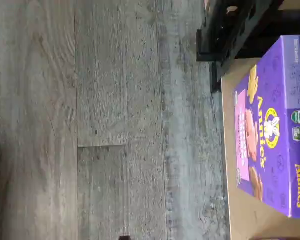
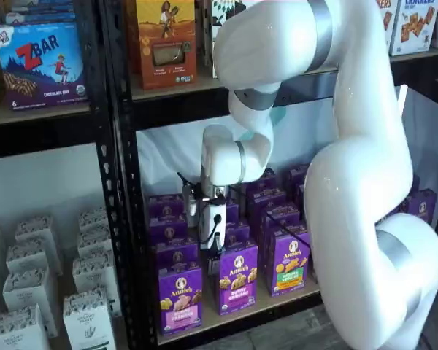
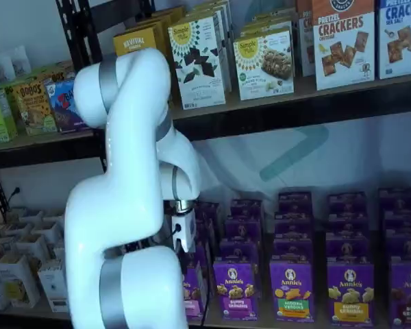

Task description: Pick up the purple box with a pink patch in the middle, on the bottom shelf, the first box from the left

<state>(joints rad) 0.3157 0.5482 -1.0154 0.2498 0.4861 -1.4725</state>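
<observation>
your small upright purple carton with the pale pink panel on its lower front (image 2: 180,299) stands at the near left end of the flat tan wooden bottom shelf with its black metal rail (image 2: 241,319), front of its row, untouched. in the wrist view the same carton (image 1: 272,145) sits on the board edge above grey plank flooring (image 1: 90,120).

progress: approach only. the white-bodied end effector (image 2: 213,244) hangs above and just behind the front row, between the pink-panel carton and its neighbour, apart from both. nothing is held. its black fingers are not separately visible, yet it stands at its widest setting. descent, closing and lift remain.

count, front row in a shelf view: one pink-panel carton, one dark-panel purple carton (image 2: 238,277), one green-panel purple carton (image 2: 290,260). further purple cartons stand behind; number unclear.
</observation>
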